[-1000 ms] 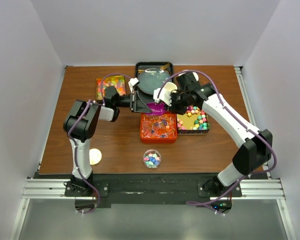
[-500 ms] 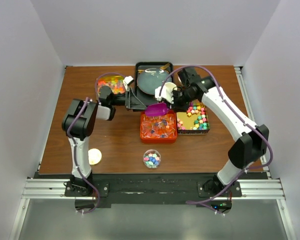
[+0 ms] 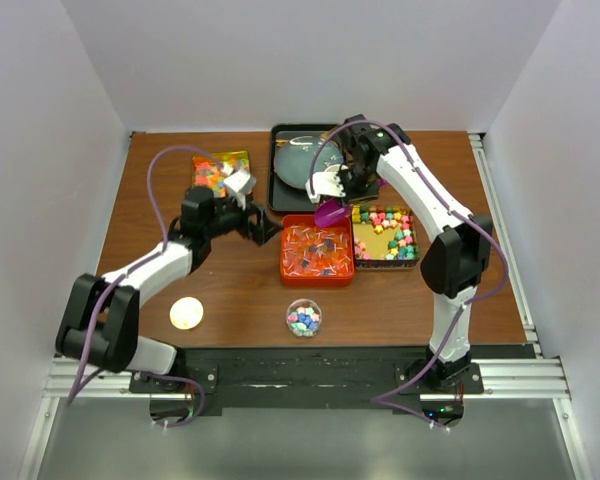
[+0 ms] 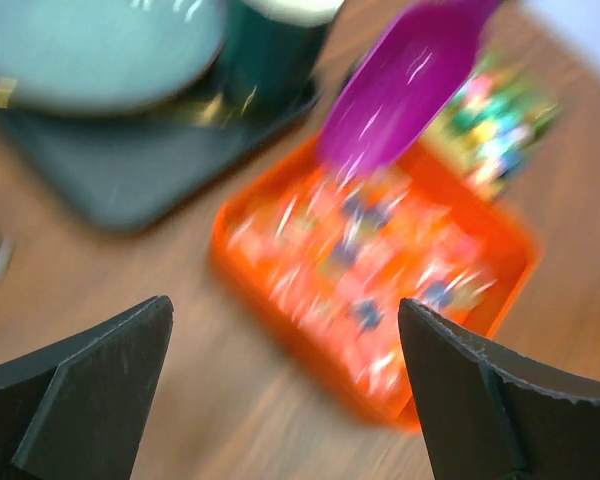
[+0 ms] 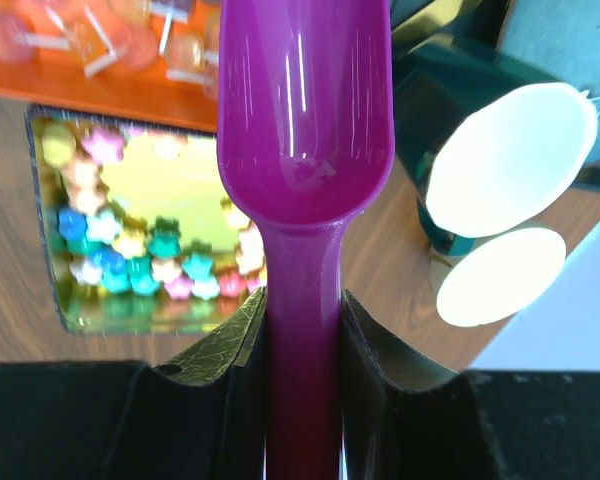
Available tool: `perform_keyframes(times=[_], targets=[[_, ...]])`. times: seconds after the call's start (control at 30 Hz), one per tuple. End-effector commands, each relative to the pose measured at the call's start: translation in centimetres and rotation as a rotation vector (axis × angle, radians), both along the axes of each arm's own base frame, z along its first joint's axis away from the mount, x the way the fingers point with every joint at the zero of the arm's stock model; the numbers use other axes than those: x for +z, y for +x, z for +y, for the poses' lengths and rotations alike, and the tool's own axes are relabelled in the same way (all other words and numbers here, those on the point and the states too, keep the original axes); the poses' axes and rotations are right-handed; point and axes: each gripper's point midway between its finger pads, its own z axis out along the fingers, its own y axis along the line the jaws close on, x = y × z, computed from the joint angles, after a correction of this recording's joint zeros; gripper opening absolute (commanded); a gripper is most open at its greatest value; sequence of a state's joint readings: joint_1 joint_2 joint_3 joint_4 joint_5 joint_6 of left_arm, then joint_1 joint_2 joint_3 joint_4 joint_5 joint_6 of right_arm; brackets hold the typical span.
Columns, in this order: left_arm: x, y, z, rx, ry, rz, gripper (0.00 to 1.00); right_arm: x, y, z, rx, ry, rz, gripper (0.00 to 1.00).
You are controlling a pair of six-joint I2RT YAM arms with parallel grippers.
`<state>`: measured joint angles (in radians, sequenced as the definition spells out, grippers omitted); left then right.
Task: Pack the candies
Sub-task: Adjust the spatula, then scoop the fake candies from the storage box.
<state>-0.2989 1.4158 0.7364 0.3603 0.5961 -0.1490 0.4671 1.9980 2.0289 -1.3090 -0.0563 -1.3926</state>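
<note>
My right gripper (image 3: 342, 192) (image 5: 302, 330) is shut on the handle of the purple scoop (image 3: 330, 212) (image 5: 305, 100). The scoop's bowl is empty and hangs over the seam between two trays. An orange tray (image 3: 288, 268) (image 4: 500, 300) holds lollipops with white sticks. To its right a gold tin (image 3: 384, 262) holds pastel star candies (image 3: 385, 230) (image 5: 150, 250). My left gripper (image 3: 261, 228) (image 4: 285, 390) is open with nothing in it, just left of the orange tray. In the blurred left wrist view the scoop (image 4: 405, 85) floats beyond that tray.
A tin of orange-red gummies (image 3: 222, 170) sits at the back left. A black tray (image 3: 277, 195) carries a teal plate (image 3: 305, 160) and a dark cup (image 5: 510, 145). Near the front stand a small clear jar (image 3: 303, 318) of candies and its cream lid (image 3: 186, 313).
My left gripper opened, let go of the scoop and drew back to the left. The right gripper kept the scoop and swung it towards the trays' seam.
</note>
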Motion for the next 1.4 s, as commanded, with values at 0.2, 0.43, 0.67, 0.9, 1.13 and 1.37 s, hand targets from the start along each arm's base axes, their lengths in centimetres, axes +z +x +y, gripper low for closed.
perform_keyframes(times=[0.2,0.43,0.67,0.9,1.13,1.37], targets=[[-4.2,-5.8,1.7,0.049,0.149,-0.162,1.0,1.0,-1.4,-1.9,0.094,-0.313,-0.097,0.0],[-8.2,-7.9,0.7,0.091,0.198,-0.115,0.97,0.2,-1.1,-0.6,0.103,-0.426,-0.208,0.0],[-9.7,-10.4,-0.7,0.023,0.192,-0.181,0.95,1.6,-0.6,-0.4,0.079,-0.446,-0.243,0.0],[-10.5,-10.4,-1.3,-0.014,0.195,-0.214,0.96,3.2,-0.1,-1.0,0.065,-0.48,-0.289,0.0],[-10.9,-10.6,-2.1,-0.074,0.206,-0.261,0.95,2.1,0.8,-1.5,0.036,-0.547,-0.321,0.0],[-10.5,-11.3,-2.8,-0.136,0.189,-0.284,0.93,1.5,2.0,-1.4,0.026,-0.625,-0.366,0.0]])
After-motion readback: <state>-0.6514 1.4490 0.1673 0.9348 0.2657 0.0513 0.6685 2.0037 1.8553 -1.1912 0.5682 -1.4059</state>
